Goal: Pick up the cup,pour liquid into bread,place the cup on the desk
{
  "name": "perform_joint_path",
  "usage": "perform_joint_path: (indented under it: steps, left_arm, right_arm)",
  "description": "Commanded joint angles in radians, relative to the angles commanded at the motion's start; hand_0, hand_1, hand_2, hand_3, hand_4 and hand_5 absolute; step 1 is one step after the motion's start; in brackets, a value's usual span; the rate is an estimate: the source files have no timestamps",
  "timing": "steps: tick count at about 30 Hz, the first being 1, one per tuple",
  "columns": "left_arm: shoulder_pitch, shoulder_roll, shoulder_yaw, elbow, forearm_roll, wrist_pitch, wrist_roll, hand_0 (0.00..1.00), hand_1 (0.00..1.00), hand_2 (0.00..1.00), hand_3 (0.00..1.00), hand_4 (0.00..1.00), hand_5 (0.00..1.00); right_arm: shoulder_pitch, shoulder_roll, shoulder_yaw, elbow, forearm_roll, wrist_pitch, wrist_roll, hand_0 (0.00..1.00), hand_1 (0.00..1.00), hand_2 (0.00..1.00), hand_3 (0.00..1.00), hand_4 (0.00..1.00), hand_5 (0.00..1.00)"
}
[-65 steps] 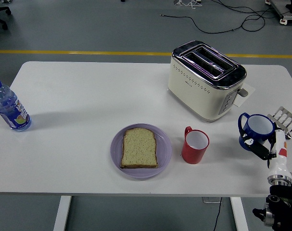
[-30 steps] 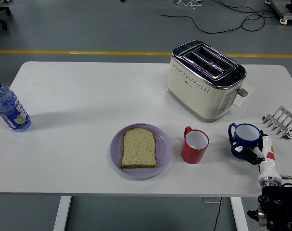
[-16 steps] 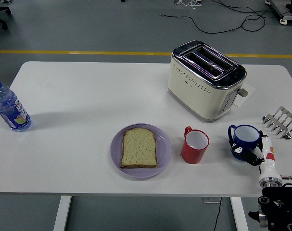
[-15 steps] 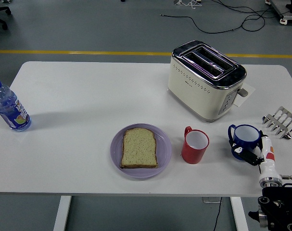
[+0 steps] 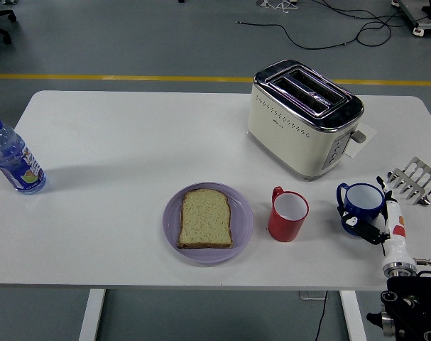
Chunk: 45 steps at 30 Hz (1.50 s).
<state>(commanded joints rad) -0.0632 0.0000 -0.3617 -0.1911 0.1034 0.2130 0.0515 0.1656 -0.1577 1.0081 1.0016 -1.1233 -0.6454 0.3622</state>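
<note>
A blue cup [image 5: 362,201] with a handle stands upright on the white table [image 5: 130,142] at the right, a little right of a red cup [image 5: 288,215]. My right hand [image 5: 375,226] comes up from the lower right corner and wraps the blue cup's near right side; a black finger presses its lower wall and a thin fingertip shows behind its rim. A slice of bread [image 5: 206,219] lies flat on a lilac plate [image 5: 242,238] left of the red cup. My left arm is out of view.
A cream two-slot toaster [image 5: 304,117] stands behind the cups. A small metal rack [image 5: 414,179] lies at the right edge, close to the blue cup. A water bottle [image 5: 13,160] stands at the far left edge.
My right hand carried the blue cup left and down from beside the rack onto the table. In the last half second only a thin fingertip has appeared behind the cup.
</note>
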Motion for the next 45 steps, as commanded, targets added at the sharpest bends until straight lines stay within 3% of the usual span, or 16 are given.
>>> perform_joint_path:
  steps: [9, 10, 14, 15, 23, 27, 31, 38, 45]
  left_arm:
    - [0.004, 0.000, 0.005, 0.001, -0.002, 0.000, 0.000, 0.635, 0.644, 0.656, 0.510, 0.237, 0.845]
    - [0.005, 0.000, 0.006, 0.001, -0.002, 0.000, 0.000, 0.635, 0.645, 0.656, 0.509, 0.237, 0.845]
    - [0.007, 0.000, 0.009, 0.001, -0.003, 0.000, -0.001, 0.635, 0.645, 0.656, 0.509, 0.237, 0.845]
    - [0.007, 0.000, 0.010, 0.001, -0.003, 0.000, -0.001, 0.635, 0.645, 0.656, 0.509, 0.237, 0.845]
    - [0.011, 0.000, 0.018, 0.001, -0.007, 0.000, -0.001, 0.634, 0.644, 0.656, 0.510, 0.236, 0.846]
    - [0.012, 0.000, 0.021, 0.001, -0.006, 0.000, -0.001, 0.634, 0.644, 0.656, 0.510, 0.236, 0.846]
    - [0.014, 0.000, 0.022, 0.001, -0.006, 0.000, -0.001, 0.635, 0.644, 0.656, 0.510, 0.236, 0.846]
    - [0.011, 0.000, 0.012, 0.001, 0.000, -0.001, 0.000, 0.636, 0.644, 0.656, 0.510, 0.236, 0.845]
    - [0.007, 0.000, 0.006, 0.001, 0.002, -0.001, 0.000, 0.635, 0.643, 0.657, 0.510, 0.236, 0.846]
  right_arm:
    - [-0.006, 0.000, 0.000, -0.001, 0.000, 0.000, 0.017, 0.845, 0.614, 0.819, 0.998, 0.931, 0.002]
    - [-0.008, 0.000, 0.000, -0.001, 0.003, 0.000, 0.023, 0.898, 0.742, 0.884, 0.998, 0.939, 0.002]
    - [-0.013, 0.001, 0.001, -0.002, 0.011, 0.000, 0.048, 0.898, 0.742, 0.884, 0.998, 0.939, 0.002]
    - [-0.014, 0.002, 0.001, -0.002, 0.012, 0.000, 0.051, 0.981, 0.863, 0.969, 0.998, 0.943, 0.002]
    - [-0.022, 0.003, 0.022, 0.003, 0.000, 0.022, 0.068, 0.998, 0.885, 0.992, 0.998, 0.944, 0.002]
    - [-0.038, 0.003, 0.051, 0.038, -0.013, 0.016, 0.086, 0.998, 0.885, 0.992, 0.998, 0.944, 0.002]
    - [-0.076, -0.009, 0.106, 0.134, -0.057, 0.012, 0.078, 0.998, 0.888, 0.995, 0.998, 0.944, 0.002]
    - [-0.122, -0.056, 0.136, 0.372, -0.108, 0.000, 0.047, 0.998, 0.890, 0.990, 0.998, 0.943, 0.002]
    - [-0.105, -0.060, 0.182, 0.512, 0.004, 0.000, 0.050, 0.985, 0.859, 0.949, 0.998, 0.934, 0.041]
